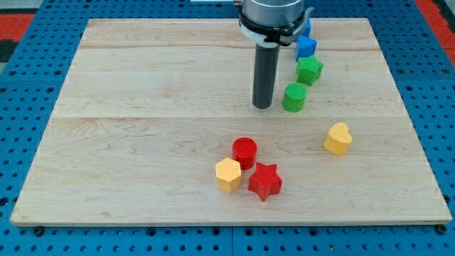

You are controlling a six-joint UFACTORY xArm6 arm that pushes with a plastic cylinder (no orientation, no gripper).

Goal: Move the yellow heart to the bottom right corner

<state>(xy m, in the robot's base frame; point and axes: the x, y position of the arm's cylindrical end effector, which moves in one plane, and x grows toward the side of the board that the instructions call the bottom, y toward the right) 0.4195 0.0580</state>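
Note:
The yellow heart lies on the wooden board at the view's right, about mid-height. My tip rests on the board up and to the left of the heart, well apart from it. The tip stands just left of a green cylinder, with a small gap between them.
A green star and a blue triangle line up above the green cylinder, with another blue block partly hidden behind the arm. A red cylinder, a yellow hexagon and a red star cluster at the bottom centre.

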